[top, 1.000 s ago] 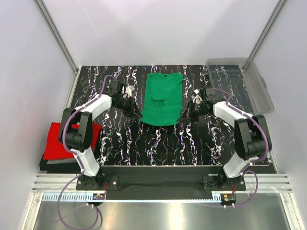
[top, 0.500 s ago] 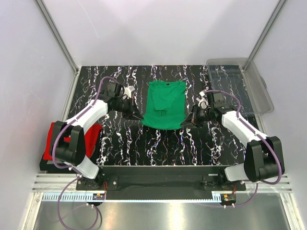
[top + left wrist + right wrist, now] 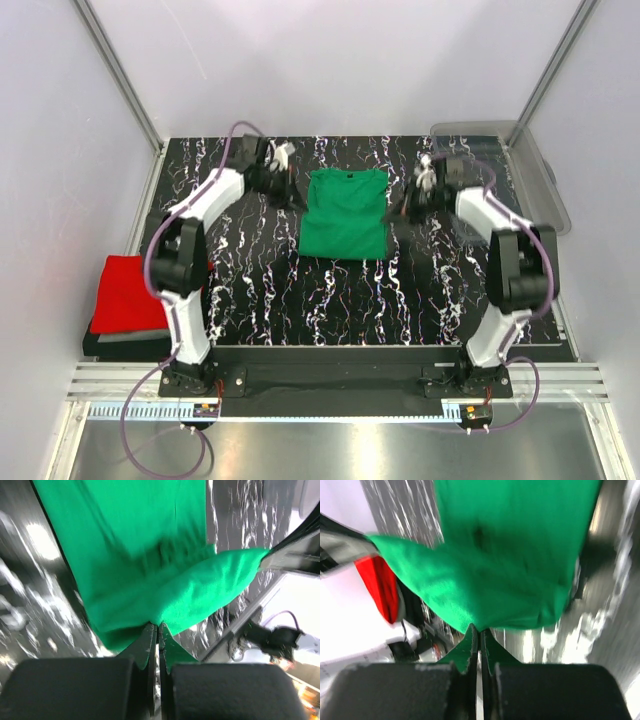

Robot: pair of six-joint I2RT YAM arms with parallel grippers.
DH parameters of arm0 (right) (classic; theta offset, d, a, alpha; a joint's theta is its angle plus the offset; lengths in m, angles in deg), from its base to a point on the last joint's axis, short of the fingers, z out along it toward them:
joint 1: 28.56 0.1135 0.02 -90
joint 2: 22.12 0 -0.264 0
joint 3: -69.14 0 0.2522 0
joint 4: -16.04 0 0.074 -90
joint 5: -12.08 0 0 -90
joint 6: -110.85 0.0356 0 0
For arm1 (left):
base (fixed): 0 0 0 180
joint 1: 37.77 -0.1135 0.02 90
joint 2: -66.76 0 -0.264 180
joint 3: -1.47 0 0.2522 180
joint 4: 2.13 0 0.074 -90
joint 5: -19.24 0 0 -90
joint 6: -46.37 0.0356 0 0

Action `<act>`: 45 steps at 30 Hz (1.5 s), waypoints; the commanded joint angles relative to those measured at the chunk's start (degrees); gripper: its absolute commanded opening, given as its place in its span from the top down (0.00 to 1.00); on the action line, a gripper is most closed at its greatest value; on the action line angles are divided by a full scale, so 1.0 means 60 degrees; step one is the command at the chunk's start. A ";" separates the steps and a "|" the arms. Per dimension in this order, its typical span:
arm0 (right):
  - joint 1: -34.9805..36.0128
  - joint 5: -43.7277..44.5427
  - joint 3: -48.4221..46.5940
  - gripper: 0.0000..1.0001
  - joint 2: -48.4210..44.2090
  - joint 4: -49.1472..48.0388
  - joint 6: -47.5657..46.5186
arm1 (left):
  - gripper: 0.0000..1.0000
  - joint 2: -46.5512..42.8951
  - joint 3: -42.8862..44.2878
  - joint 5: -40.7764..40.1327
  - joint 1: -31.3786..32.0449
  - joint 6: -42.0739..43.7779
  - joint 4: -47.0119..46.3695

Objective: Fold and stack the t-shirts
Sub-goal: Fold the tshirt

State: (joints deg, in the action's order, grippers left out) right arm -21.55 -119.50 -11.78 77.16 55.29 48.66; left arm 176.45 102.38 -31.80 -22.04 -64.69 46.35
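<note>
Black tabletop (image 3: 330,300) with white marble veining, boxed in by pale plain walls on three sides; slanted metal posts (image 3: 118,72) stand at the far corners and a ribbed metal rail (image 3: 340,380) runs along the near edge behind the arm bases. The green t-shirt (image 3: 345,213) lies toward the far middle of the top, collar away from the arms, folded into a rough rectangle. Bare marble is open in front of it down to the near edge, and narrower strips are open on either side. The left gripper (image 3: 158,626) sits at the shirt's left edge, jaws pressed together on a pinch of green cloth; its wrist view shows a fold raised off the surface. The right gripper (image 3: 480,629) mirrors this at the right edge, jaws likewise closed on green fabric. Both arms reach far forward, elbows bowed outward. The red t-shirt (image 3: 128,293), folded, rests at the left edge of the table on a dark slab (image 3: 120,343); what that slab is I cannot tell. A clear plastic bin (image 3: 535,185) occupies the far right corner, close behind the right arm's forearm.
</note>
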 commanded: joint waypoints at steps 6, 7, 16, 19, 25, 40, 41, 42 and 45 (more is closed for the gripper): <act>-0.0567 -0.0042 -0.5543 1.00 0.3811 -0.1085 -0.0490 | 1.00 0.3508 0.5576 -0.0823 -0.0292 0.1252 -0.0702; -0.0567 0.0001 -0.5884 1.00 0.4118 -0.1085 -0.0490 | 1.00 0.3907 0.6152 -0.0940 -0.0292 0.1283 -0.0733; -0.0596 0.0261 -1.0338 0.11 0.7710 -0.1686 -0.1017 | 0.29 0.6490 0.8913 -0.3780 -0.0073 0.1473 -0.2462; -0.0611 -0.0215 -1.0531 0.12 0.7082 -0.1628 -0.1325 | 0.25 0.5525 0.8167 -0.4806 0.0118 0.1883 -0.2184; -0.0625 -0.0759 -0.8996 0.19 0.5618 -0.1583 -0.0636 | 0.20 0.4322 0.7024 -0.4444 0.0148 0.2821 -0.0793; -0.0699 -0.1200 -0.7088 0.25 0.5629 -0.0969 -0.1354 | 0.18 0.4672 0.5454 -0.1499 0.0118 0.1299 -0.0396; -0.0713 -0.1185 -0.7161 0.25 0.5688 -0.0881 -0.1485 | 0.18 0.4861 0.5513 -0.1397 0.0118 0.1124 -0.0483; -0.0699 -0.1170 -0.7191 0.25 0.5732 -0.0866 -0.1515 | 0.18 0.4965 0.5542 -0.1367 0.0104 0.1079 -0.0527; -0.0699 -0.1083 -0.7308 0.25 0.5981 -0.0822 -0.1545 | 0.18 0.5272 0.5703 -0.1367 0.0074 0.0976 -0.0616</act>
State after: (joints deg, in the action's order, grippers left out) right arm -25.51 -125.53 -53.02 112.00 49.63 41.30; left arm 206.61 133.77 -43.56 -21.23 -56.62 44.99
